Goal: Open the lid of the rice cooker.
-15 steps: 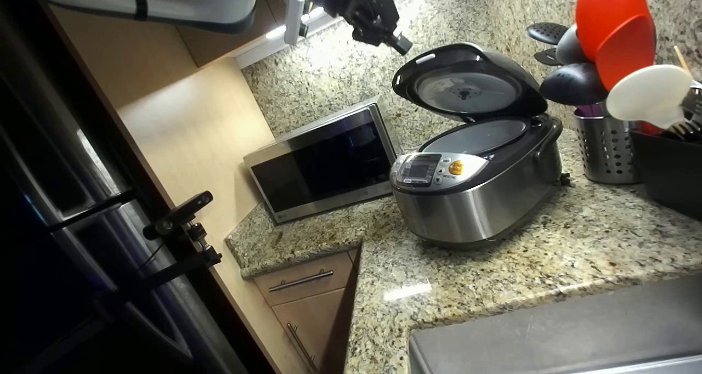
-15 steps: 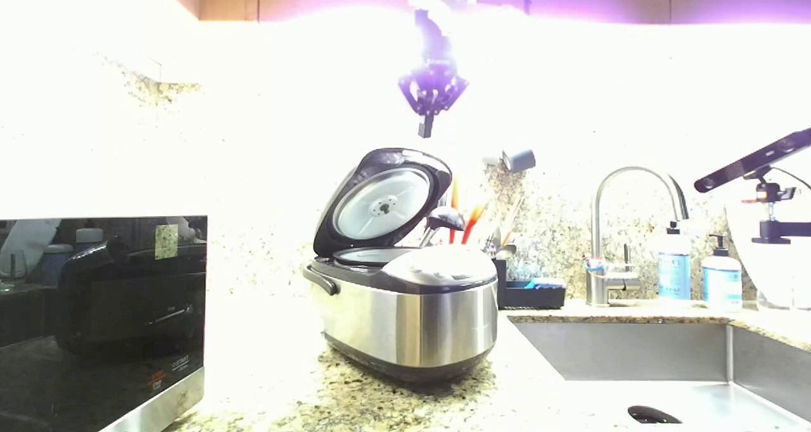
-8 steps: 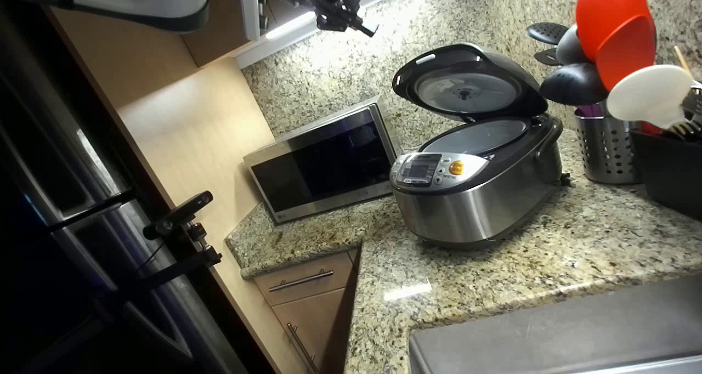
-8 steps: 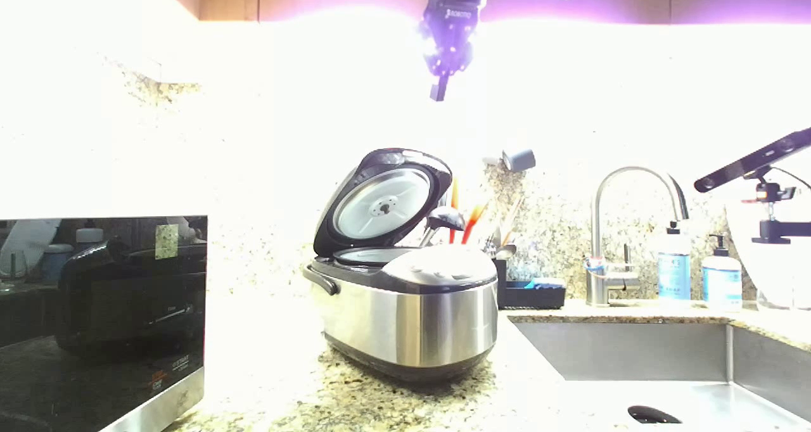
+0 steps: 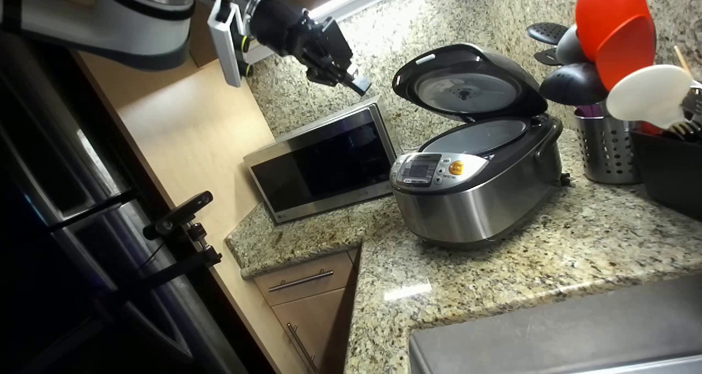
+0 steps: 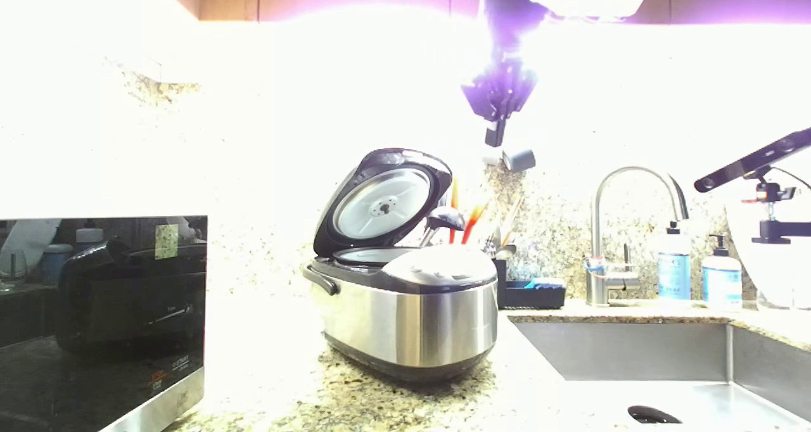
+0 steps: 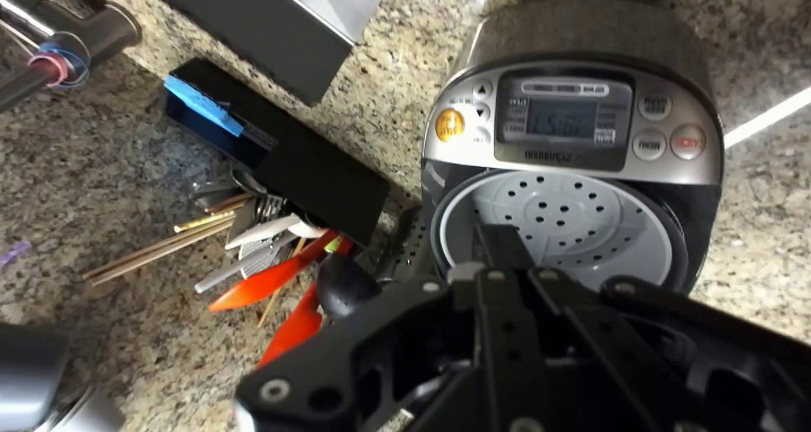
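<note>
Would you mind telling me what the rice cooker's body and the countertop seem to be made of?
Rice cooker's body: brushed metal, probably stainless steel, judging by its streaked grey sheen.
Countertop: polished stone, perhaps granite, given the speckled pattern and glossy reflection; engineered stone remains possible.

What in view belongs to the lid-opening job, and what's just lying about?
Job:
black two-fingered gripper
squat silver-grey metal rice cooker
its raised, rounded black lid

Not involved:
boxy silver microwave
perforated metal cylindrical utensil holder
curved metal faucet
</note>
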Robot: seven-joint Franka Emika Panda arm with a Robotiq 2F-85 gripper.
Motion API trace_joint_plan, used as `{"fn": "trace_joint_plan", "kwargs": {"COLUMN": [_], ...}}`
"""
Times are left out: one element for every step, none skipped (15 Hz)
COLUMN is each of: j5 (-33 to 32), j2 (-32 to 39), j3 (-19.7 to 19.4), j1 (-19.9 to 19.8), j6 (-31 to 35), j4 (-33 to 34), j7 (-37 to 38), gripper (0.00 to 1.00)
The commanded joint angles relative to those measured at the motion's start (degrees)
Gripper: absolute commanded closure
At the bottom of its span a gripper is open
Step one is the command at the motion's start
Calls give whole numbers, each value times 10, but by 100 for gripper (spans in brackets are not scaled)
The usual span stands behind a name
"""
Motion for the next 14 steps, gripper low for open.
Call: {"fn": "trace_joint_plan", "kwargs": {"j5": [-31, -35, -32, -37, -34, -32, -33, -32, -30, -30, -27, -28, -31, -34], "j2": [-58, -66, -77, -86, -96, -106, -115, -125, -132, -137, -144, -152, -162, -171], "j3": [23, 29, 37, 42, 49, 54, 59, 64, 69, 72, 76, 80, 84, 87], "j1": [-6, -7, -9, -10, -12, -16, -18, -22, -25, -29, -33, -37, -41, -44], "j6": [-6, -7, -8, -6, -8, -6, -6, -5, -6, -7, -5, -2, 7, 16], "j4": [-88, -103, -120, -135, -148, -160, -171, -179, -184, -185, -189, -193, -199, -205], "j7": [11, 11, 2, 6, 1, -1, 1, 3, 2, 7, 7, 10, 13, 18], "gripper": [100, 100, 100, 100, 100, 100, 100, 100, 100, 100, 100, 100, 100, 100]}}
